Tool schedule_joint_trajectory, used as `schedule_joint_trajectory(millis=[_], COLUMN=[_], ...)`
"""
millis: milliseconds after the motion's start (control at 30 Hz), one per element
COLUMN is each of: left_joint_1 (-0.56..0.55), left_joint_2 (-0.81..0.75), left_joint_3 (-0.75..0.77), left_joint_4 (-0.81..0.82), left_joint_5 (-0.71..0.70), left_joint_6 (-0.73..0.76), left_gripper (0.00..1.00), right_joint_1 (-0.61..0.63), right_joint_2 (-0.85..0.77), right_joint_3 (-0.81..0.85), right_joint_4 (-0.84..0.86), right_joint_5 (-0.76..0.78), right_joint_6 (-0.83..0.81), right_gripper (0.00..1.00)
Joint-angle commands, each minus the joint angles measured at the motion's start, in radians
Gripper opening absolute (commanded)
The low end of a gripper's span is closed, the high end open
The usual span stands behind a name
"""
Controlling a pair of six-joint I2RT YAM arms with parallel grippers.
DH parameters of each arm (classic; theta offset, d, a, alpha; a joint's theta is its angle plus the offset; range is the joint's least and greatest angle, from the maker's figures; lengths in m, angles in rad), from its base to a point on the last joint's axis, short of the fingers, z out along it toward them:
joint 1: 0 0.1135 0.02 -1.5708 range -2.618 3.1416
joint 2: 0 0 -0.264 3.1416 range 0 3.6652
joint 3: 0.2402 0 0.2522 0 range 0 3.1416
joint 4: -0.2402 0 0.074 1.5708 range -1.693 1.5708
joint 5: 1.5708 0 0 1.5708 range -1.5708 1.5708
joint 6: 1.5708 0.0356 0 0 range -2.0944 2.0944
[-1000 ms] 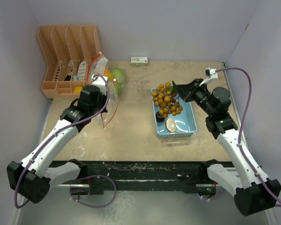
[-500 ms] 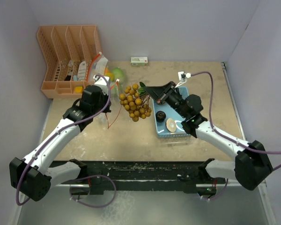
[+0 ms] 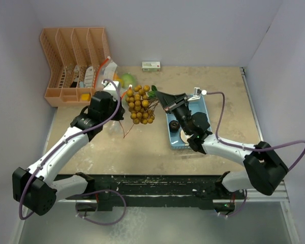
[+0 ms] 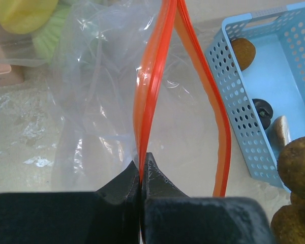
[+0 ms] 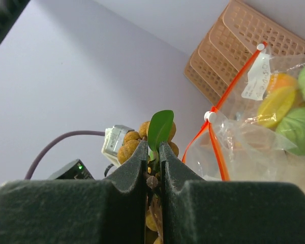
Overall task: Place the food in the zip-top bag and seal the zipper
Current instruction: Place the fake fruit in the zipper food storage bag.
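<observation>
Hanging from the clenched right gripper (image 5: 152, 152), the bunch (image 3: 139, 104) is beside the bag (image 4: 91, 91) mouth near the table's (image 3: 142, 147) far edge; the left gripper (image 4: 141, 165) pinches its rim. Fruits (image 5: 276, 104) are inside; lump (image 3: 175, 125), slice (image 3: 185, 135) and sealing remain

The left arm (image 3: 56, 155) and the right arm (image 3: 227, 147) are built of smooth white links joined by black cylindrical joints. A thin purple cable (image 5: 81, 132) is routed along each. The left tool (image 4: 141, 170) and the right tool (image 5: 153, 152) are formed of matte black, wedge-shaped fingers.
</observation>
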Motion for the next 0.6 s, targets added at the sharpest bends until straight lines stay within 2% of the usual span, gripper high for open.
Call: schedule_joint_trajectory(millis=[0, 367, 567], left_joint_1=[0.004, 0.005, 0.005], left_joint_2=[0.011, -0.007, -0.022], left_joint_3=[0.031, 0.062, 0.039], left_joint_4=[0.074, 0.098, 0.113], left_joint_5=[0.029, 0.110, 0.127], left_joint_6=[-0.055, -0.138, -0.159], left_gripper=[0.00, 0.00, 0.00], right_joint_1=[0.034, 0.074, 0.101], right_joint_2=[0.031, 0.217, 0.255], right_joint_3=[0.032, 0.086, 0.111], right_joint_4=[0.155, 0.305, 0.267], right_joint_5=[0.121, 0.257, 0.313], right_joint_6=[0.051, 0.045, -0.005], right_gripper=[0.00, 0.00, 0.00])
